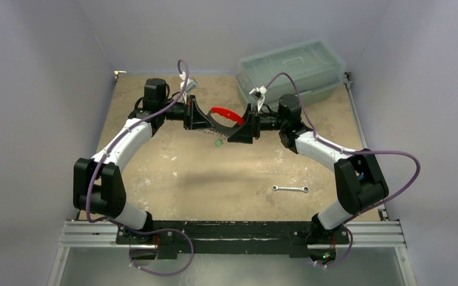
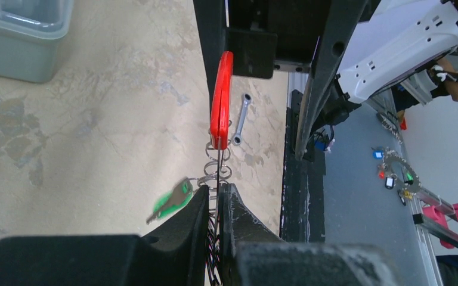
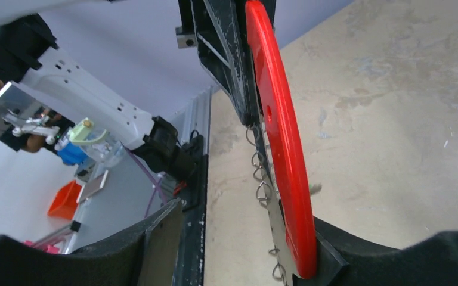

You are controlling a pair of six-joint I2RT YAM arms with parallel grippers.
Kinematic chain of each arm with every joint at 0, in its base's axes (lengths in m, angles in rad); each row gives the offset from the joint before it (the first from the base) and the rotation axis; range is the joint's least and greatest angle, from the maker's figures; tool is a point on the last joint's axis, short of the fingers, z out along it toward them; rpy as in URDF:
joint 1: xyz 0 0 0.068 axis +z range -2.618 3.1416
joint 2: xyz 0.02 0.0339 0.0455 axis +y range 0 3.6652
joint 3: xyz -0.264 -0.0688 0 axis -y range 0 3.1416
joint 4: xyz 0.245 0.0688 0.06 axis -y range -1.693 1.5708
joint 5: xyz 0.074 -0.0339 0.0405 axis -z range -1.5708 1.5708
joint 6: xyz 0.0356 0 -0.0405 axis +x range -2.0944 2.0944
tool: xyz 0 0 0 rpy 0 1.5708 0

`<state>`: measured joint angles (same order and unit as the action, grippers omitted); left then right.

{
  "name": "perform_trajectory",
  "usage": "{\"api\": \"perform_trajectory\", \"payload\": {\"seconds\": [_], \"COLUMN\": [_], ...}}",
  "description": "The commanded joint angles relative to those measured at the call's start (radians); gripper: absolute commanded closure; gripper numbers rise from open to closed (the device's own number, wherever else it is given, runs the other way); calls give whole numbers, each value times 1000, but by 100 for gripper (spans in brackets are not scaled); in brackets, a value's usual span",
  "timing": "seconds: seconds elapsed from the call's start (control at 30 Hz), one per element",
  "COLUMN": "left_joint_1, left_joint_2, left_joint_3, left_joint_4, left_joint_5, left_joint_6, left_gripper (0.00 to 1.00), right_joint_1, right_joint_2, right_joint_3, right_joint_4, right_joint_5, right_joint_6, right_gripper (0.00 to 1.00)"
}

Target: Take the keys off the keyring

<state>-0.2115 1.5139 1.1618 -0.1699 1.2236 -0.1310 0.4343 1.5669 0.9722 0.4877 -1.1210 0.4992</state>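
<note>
The keyring is held in the air at the back middle of the table, its red section (image 1: 226, 114) spanning between my two grippers. My left gripper (image 1: 201, 121) is shut on the ring's thin edge (image 2: 217, 190). The red section (image 2: 220, 101) runs away from it. The green-headed key (image 1: 218, 142) hangs below the ring and shows blurred beside my left finger (image 2: 173, 201). My right gripper (image 1: 245, 126) is open (image 3: 250, 220). The red section (image 3: 280, 137) rests against the inner face of its right finger (image 3: 358, 250). Small wire rings (image 3: 262, 179) hang along the loop. The other keys are hidden.
A slim silver wrench (image 1: 290, 189) lies on the tan tabletop at the front right and shows in the left wrist view (image 2: 241, 119). A clear lidded plastic bin (image 1: 292, 71) stands at the back right corner. The black and metal rail (image 1: 232, 232) runs along the near edge.
</note>
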Motion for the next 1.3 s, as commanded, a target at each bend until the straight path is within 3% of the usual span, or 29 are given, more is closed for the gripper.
{"api": "perform_trajectory", "payload": {"seconds": [0.0,0.37,0.5,0.67,0.73,0.77,0.87,0.93,1.0,1.17,1.27], "left_joint_1": [1,1,0,-2,-1,0,7,25,42,60,77], "left_joint_2": [-37,-34,-32,-35,-38,-41,-48,-54,-62,-81,-95], "left_joint_3": [-28,-73,-67,-64,-55,-48,-29,-27,-27,-24,12], "left_joint_4": [241,400,403,389,343,302,199,181,176,125,38], "left_joint_5": [8,0,-9,-40,-64,-81,-133,-160,-173,-181,-184], "left_joint_6": [-188,-324,-326,-320,-286,-252,-161,-150,-150,-119,-16], "left_gripper": [100,100,100,100,100,94,55,41,36,33,33], "right_joint_1": [4,4,4,4,4,4,4,3,2,-18,-27], "right_joint_2": [2,20,19,16,14,14,9,7,4,10,14], "right_joint_3": [-29,-44,-41,-40,-41,-42,-44,-44,-43,-34,-24], "right_joint_4": [371,423,413,404,412,421,444,461,476,520,529], "right_joint_5": [-13,15,21,35,39,41,40,47,58,100,128], "right_joint_6": [237,286,286,296,308,318,347,366,391,465,490], "right_gripper": [40,72,81,100,100,100,100,100,100,100,100]}}
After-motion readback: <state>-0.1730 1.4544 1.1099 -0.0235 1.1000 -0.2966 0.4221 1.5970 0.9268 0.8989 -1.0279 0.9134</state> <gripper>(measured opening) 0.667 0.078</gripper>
